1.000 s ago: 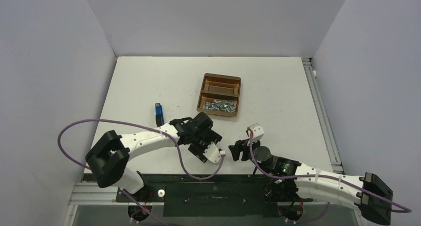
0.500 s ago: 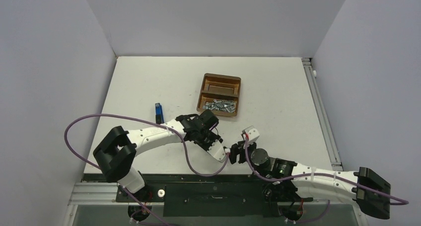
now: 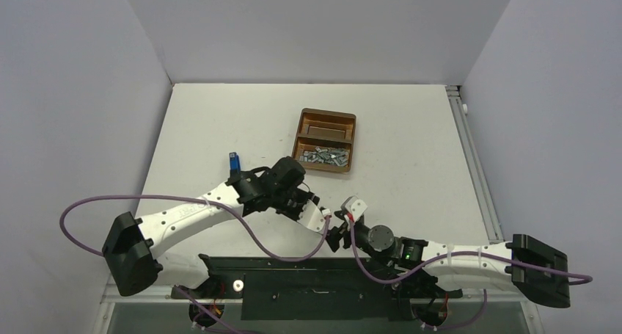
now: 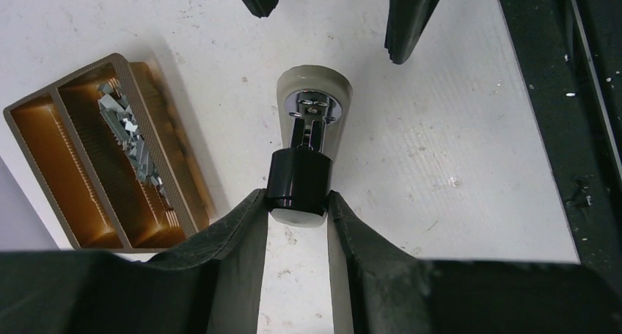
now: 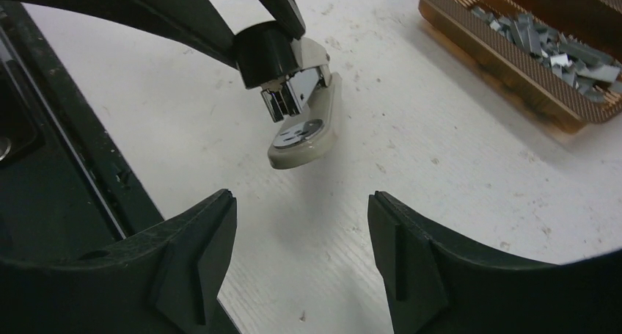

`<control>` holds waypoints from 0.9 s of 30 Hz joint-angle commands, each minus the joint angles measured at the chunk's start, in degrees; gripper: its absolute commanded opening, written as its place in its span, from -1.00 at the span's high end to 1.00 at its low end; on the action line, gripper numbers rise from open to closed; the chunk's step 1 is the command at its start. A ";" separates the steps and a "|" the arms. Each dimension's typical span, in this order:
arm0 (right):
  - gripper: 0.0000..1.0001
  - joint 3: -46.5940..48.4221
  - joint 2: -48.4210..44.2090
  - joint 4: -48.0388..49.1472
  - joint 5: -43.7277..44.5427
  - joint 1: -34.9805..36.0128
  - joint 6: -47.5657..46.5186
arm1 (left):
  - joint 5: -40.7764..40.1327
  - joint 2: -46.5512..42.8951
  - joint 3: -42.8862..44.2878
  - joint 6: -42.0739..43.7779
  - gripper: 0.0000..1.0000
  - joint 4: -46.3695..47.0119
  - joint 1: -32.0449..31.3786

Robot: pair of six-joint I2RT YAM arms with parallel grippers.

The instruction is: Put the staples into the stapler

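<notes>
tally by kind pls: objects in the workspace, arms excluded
stapler: 1
tray: 1
staples: 1 pile, strips too small to count
blue item: 1
total: 4

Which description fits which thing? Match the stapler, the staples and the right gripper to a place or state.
Things:
1 stapler
2 staples
3 right gripper

Places or states:
A open, holding nothing
B piled in one compartment of the brown tray
C clamped in the left gripper

Pairs: 1-C, 2-B, 3-A
</notes>
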 commanded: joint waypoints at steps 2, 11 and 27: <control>-0.30 0.42 -1.52 9.44 -3.01 1.30 -5.28 | 2.80 -6.26 -1.96 -0.84 1.00 0.55 0.80; -0.33 3.52 1.73 10.70 -6.96 1.40 -8.20 | 4.40 -10.75 -4.47 -0.12 1.00 1.16 0.84; -0.33 8.19 14.07 18.06 -8.17 1.39 -9.71 | 6.46 -12.66 -5.97 3.47 1.00 0.06 0.04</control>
